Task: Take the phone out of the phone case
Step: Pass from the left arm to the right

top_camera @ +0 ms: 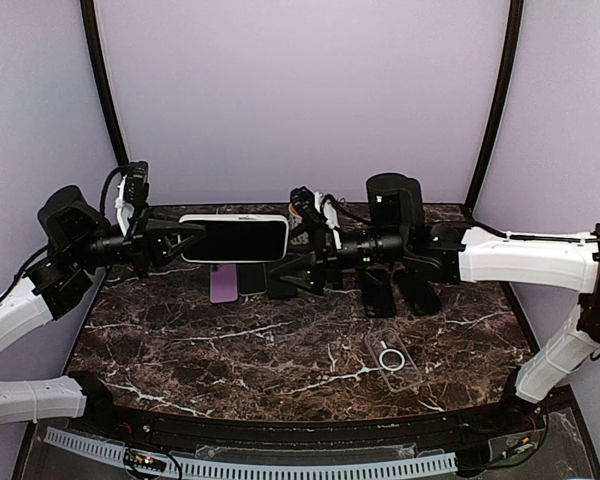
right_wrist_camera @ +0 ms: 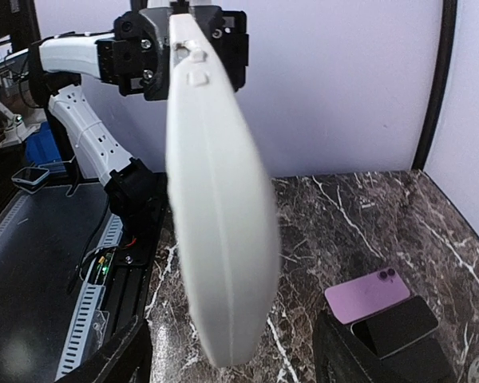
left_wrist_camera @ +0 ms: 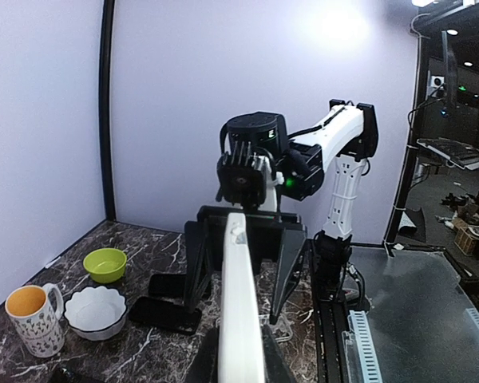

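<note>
The phone, dark screen facing the camera, sits inside its white phone case and hangs level above the back of the table. My left gripper is shut on its left end. In the left wrist view the case's white edge runs up between my black fingers. My right gripper stands open around the right end. In the right wrist view the case hangs between wide-set fingers without touching either.
On the marble below lie a purple phone, a dark phone, three black phones and a clear case with a ring. A green bowl, white bowl and mug stand together.
</note>
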`<state>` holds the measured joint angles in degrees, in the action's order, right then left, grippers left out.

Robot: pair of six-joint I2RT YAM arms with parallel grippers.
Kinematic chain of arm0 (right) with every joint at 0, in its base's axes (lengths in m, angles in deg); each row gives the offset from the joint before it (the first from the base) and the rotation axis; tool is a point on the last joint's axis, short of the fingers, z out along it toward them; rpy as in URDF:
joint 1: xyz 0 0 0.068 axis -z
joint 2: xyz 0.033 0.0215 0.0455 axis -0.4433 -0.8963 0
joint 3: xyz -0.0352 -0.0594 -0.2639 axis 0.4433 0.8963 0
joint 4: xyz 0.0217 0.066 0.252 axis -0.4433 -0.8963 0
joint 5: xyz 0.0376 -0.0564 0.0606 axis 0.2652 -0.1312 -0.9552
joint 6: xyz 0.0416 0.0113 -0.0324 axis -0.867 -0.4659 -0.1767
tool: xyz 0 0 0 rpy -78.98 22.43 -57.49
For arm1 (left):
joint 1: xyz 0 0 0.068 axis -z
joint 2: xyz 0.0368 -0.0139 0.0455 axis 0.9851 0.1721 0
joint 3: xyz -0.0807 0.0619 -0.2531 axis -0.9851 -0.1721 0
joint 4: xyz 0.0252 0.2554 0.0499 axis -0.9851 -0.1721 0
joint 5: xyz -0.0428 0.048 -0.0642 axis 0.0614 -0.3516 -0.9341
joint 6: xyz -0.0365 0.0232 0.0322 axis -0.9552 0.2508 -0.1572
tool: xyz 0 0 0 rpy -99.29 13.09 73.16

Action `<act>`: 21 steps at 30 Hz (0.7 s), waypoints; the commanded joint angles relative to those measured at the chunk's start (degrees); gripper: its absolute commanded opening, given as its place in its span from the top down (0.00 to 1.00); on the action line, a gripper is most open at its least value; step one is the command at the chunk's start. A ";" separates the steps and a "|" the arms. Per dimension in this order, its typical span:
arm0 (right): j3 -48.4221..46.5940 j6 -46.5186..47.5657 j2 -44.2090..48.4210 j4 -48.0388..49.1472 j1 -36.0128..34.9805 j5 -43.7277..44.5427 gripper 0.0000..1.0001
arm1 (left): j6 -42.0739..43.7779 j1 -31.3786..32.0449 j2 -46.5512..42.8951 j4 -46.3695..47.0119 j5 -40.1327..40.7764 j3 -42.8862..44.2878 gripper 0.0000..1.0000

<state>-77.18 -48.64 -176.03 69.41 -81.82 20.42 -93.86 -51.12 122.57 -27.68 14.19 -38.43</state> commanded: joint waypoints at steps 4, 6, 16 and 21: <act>-1.48 -2.54 -1.48 10.62 -0.04 -9.07 0.45 | -2.67 -0.41 -1.83 9.81 -3.44 -0.87 1.00; -2.10 -3.16 -1.89 10.73 -0.04 -10.05 0.54 | -2.53 -0.41 -1.67 9.70 -3.29 -0.81 1.00; -2.15 -4.54 -2.32 13.84 -1.09 -7.83 0.86 | -2.80 -0.41 -1.64 10.61 -0.90 -1.38 1.00; -2.95 -5.83 -2.07 14.62 -1.35 -8.06 0.64 | -2.87 -0.41 -1.75 11.15 0.11 -1.42 1.00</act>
<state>-77.90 -52.70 -177.97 79.53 -82.33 12.42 -96.57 -51.12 122.25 -21.67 12.49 -39.54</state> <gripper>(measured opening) 0.291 0.115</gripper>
